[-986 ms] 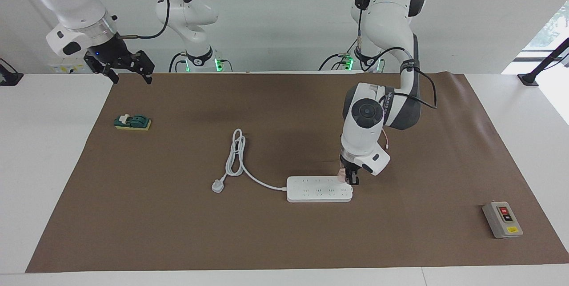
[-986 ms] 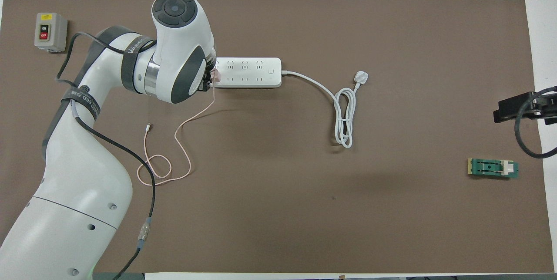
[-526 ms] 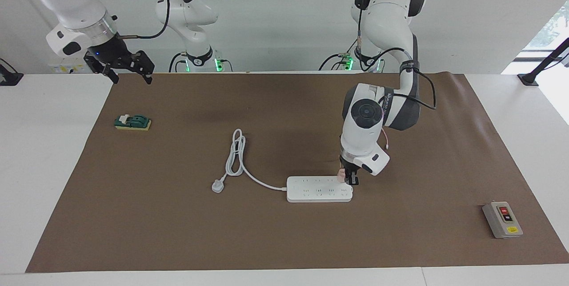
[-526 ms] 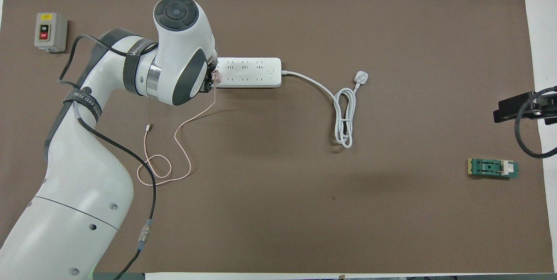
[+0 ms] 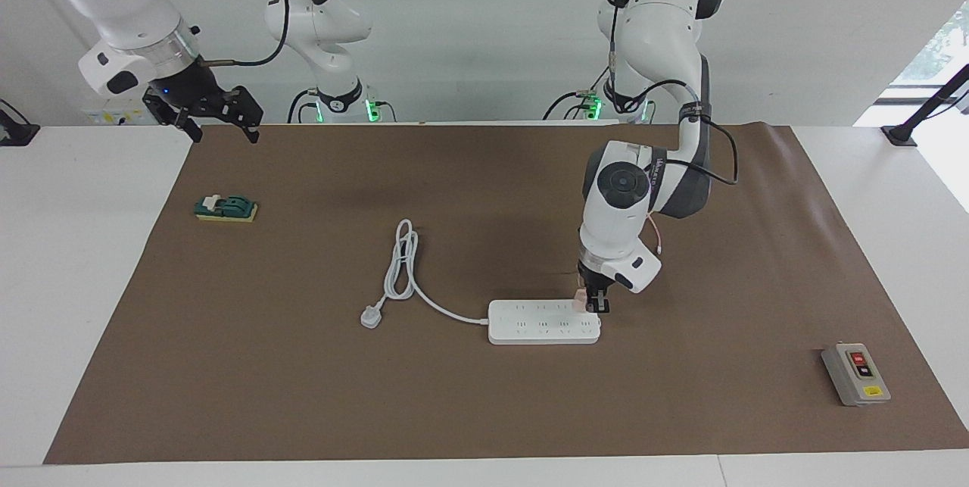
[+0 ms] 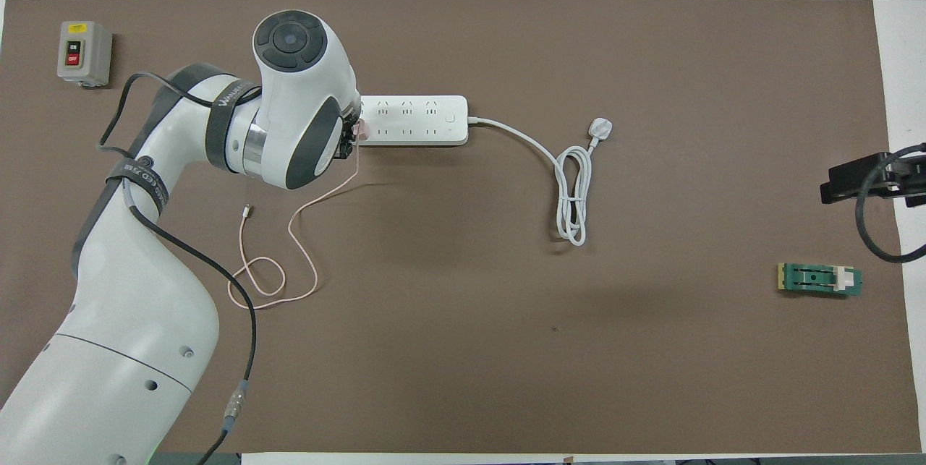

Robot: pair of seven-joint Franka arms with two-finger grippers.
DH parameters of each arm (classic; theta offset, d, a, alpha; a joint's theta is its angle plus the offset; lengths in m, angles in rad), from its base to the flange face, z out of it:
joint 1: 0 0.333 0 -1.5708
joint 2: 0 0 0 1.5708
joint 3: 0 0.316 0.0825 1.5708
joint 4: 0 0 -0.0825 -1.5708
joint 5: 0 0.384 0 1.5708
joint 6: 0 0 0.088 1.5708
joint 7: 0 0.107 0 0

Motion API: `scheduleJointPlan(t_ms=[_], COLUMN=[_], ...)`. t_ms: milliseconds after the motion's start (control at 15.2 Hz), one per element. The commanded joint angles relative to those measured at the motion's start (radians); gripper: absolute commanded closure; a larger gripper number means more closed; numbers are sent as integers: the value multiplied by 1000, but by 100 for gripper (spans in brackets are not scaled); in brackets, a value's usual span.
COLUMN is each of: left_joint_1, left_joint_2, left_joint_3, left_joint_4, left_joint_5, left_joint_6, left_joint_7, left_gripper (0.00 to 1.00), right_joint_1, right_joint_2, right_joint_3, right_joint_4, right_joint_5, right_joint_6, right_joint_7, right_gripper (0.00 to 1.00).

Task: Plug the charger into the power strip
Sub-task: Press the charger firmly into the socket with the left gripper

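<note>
Left gripper (image 5: 597, 304) clamps the charger (image 5: 580, 298) over the power strip (image 5: 543, 322), at its end away from the cord. Light, rigid cube; pinch flat sides. Right gripper (image 5: 219, 120) waits wide.

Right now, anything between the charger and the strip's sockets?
Nothing visible. The left tool holds the charger directly over the power strip at its end toward the left arm; nothing lies on the sockets. The right tool waits at the mat's edge.
</note>
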Motion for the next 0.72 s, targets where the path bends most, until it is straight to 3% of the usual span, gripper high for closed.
scheduleJointPlan(t_ms=[0,657], left_joint_1=[-44,-53], left_joint_2=[-27,-19], left_joint_3=[3,3], left_joint_4=[-96,-72], left_joint_5=[-15,-2], left_joint_6=[22,-32], left_joint_7=[-24,-16], left_gripper=[100,100], right_joint_1=[-5,-5], right_joint_2=[1,1], right_joint_3=[0,0], right_joint_4=[7,7], right_joint_5=[2,2], right_joint_6=[-16,-16], right_joint_7=[-23,-23], right_gripper=[0,0])
